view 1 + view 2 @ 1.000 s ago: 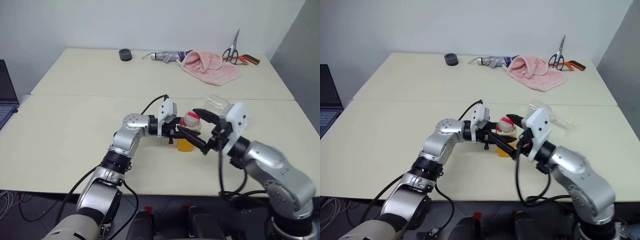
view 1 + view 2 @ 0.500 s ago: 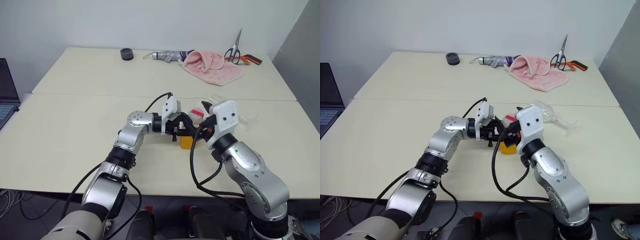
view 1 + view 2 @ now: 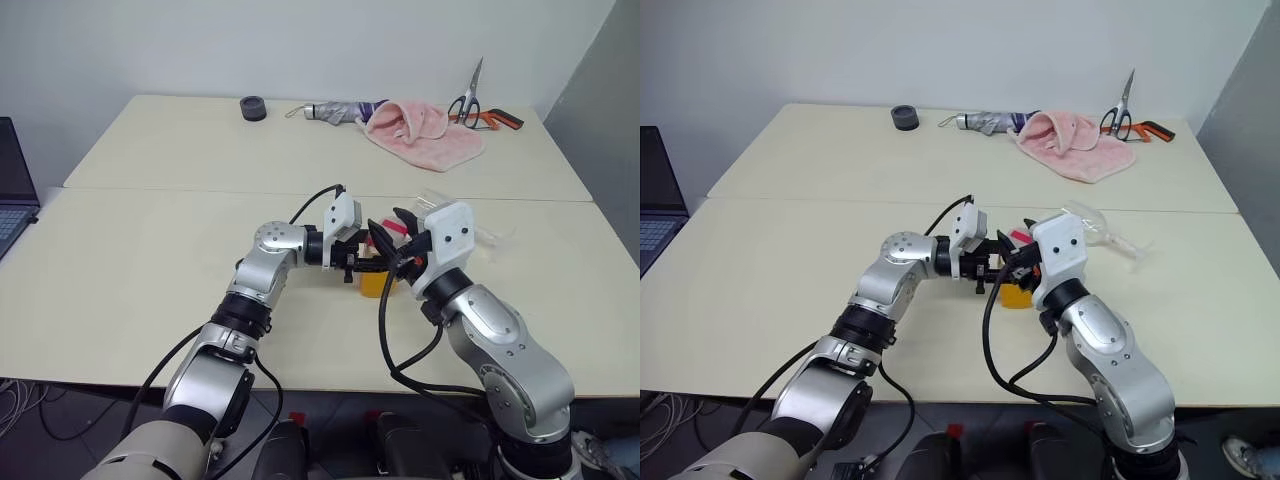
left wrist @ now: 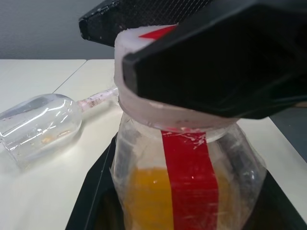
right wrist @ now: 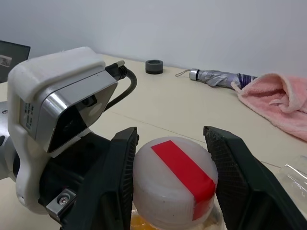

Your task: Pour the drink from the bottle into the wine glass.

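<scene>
The bottle (image 3: 373,286) stands upright near the table's middle, its lower part holding the orange drink (image 4: 144,191); a red stripe runs down its side. My left gripper (image 3: 360,266) reaches in from the left and is shut on the bottle's body. My right gripper (image 5: 170,130) comes from the right, and its black fingers (image 5: 120,182) press both sides of the white-and-red cap (image 5: 175,182). The wine glass (image 4: 38,120) lies on its side on the table just behind the bottle, with its stem pointing right (image 3: 1120,242).
Along the far table edge lie a black tape roll (image 3: 251,107), a folded umbrella (image 3: 335,112), a pink towel (image 3: 425,130) and scissors (image 3: 470,105). A laptop (image 3: 10,190) sits at the left edge. A seam (image 3: 150,191) crosses the table.
My right gripper swung in from the right onto the bottle's top and narrowed its fingers around the cap. The left gripper kept still, holding the bottle.
</scene>
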Tool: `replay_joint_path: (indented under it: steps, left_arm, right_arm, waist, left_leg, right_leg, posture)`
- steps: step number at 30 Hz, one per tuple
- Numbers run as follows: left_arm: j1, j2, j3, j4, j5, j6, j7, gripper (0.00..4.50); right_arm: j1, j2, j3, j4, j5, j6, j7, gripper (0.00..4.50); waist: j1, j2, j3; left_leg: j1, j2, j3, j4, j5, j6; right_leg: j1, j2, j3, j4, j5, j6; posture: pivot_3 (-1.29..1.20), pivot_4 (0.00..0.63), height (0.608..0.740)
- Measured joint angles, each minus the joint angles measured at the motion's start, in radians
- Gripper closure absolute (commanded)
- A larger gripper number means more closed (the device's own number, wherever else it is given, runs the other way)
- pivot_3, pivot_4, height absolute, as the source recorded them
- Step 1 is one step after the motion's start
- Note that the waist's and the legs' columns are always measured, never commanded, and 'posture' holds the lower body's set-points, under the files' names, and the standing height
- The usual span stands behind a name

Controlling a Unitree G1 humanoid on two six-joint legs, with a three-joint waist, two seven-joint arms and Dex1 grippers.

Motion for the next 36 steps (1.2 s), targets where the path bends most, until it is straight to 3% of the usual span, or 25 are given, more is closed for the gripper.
replay_joint_path:
  steps: [4, 8, 11, 15, 17, 18, 23, 29, 36]
  left_arm:
    - [0.000, 0.006, 0.002, 0.000, -0.001, -0.001, -0.011, 2.70]
    - [0.000, 0.027, -0.003, -0.007, -0.002, -0.017, -0.065, 2.70]
    - [0.000, 0.032, -0.017, -0.023, 0.003, -0.025, -0.089, 2.70]
    - [0.000, 0.034, -0.025, -0.034, 0.003, -0.022, -0.085, 2.70]
    - [0.001, 0.035, -0.025, -0.039, 0.001, -0.016, -0.080, 2.70]
    - [0.002, 0.037, -0.025, -0.042, 0.000, -0.012, -0.077, 2.70]
    - [0.006, 0.042, -0.021, -0.059, 0.000, 0.008, -0.033, 2.70]
    - [0.004, 0.025, 0.018, -0.043, -0.004, 0.024, 0.029, 2.70]
    - [-0.009, -0.003, 0.022, 0.015, -0.004, 0.021, 0.045, 2.70]
  right_arm:
    - [-0.022, -0.077, -0.064, 0.072, 0.078, -0.070, 0.171, 2.63]
    - [-0.162, -0.300, -0.121, 0.256, 0.226, -0.132, 0.558, 2.63]
    - [-0.323, -0.456, -0.081, 0.422, 0.256, -0.166, 0.838, 2.63]
    - [-0.429, -0.486, -0.053, 0.568, 0.270, -0.188, 1.015, 2.63]
    - [-0.431, -0.478, -0.058, 0.582, 0.276, -0.186, 1.019, 2.63]
    - [-0.426, -0.467, -0.065, 0.585, 0.280, -0.185, 1.014, 1.91]
    - [-0.329, -0.424, -0.126, 0.520, 0.334, -0.120, 0.917, 0.33]
    - [-0.149, -0.348, -0.285, 0.203, 0.422, -0.032, 0.634, 0.32]
    - [0.009, -0.156, -0.127, -0.027, 0.232, -0.022, 0.223, 0.32]
  waist:
    - [0.000, 0.000, 0.000]
    - [-0.004, 0.001, 0.001]
    - [-0.006, 0.001, 0.001]
    - [-0.005, 0.001, 0.001]
    - [-0.005, 0.001, 0.001]
    - [-0.005, 0.001, 0.001]
    - [0.002, 0.001, 0.001]
    - [0.004, 0.001, 0.001]
    - [-0.002, 0.001, 0.001]
  left_leg:
    - [0.000, 0.000, 0.000, 0.000, 0.000, 0.000]
    - [0.001, 0.000, 0.001, 0.000, 0.000, 0.000]
    - [0.002, 0.001, 0.001, -0.001, 0.000, 0.001]
    - [0.001, 0.001, 0.000, -0.001, 0.000, 0.001]
    - [0.000, 0.001, 0.000, -0.001, -0.001, 0.001]
    - [0.000, 0.001, 0.000, -0.001, -0.001, 0.001]
    - [-0.001, 0.000, 0.000, 0.000, 0.000, 0.001]
    - [-0.002, 0.000, -0.001, 0.000, 0.000, 0.001]
    - [0.000, 0.000, 0.000, 0.000, 0.000, 0.000]
  right_leg:
    - [0.000, 0.000, 0.000, 0.000, 0.000, 0.000]
    - [0.000, 0.002, 0.000, 0.000, 0.000, 0.000]
    - [0.001, 0.002, 0.000, -0.001, 0.000, 0.000]
    - [0.001, 0.003, -0.001, -0.001, 0.000, -0.001]
    - [0.000, 0.002, -0.001, -0.002, 0.000, -0.001]
    - [0.000, 0.001, 0.000, -0.002, 0.000, -0.001]
    - [0.000, -0.001, 0.000, 0.000, 0.000, -0.001]
    - [0.000, -0.002, -0.001, 0.000, 0.000, -0.001]
    - [-0.001, 0.000, 0.000, 0.001, -0.001, 0.001]
  posture:
    - [0.00, 0.150, 0.740]
    - [0.00, 0.150, 0.740]
    - [0.00, 0.150, 0.740]
    - [0.00, 0.150, 0.740]
    - [0.00, 0.150, 0.740]
    - [0.00, 0.150, 0.740]
    - [0.00, 0.150, 0.740]
    - [0.00, 0.150, 0.740]
    - [0.00, 0.150, 0.740]
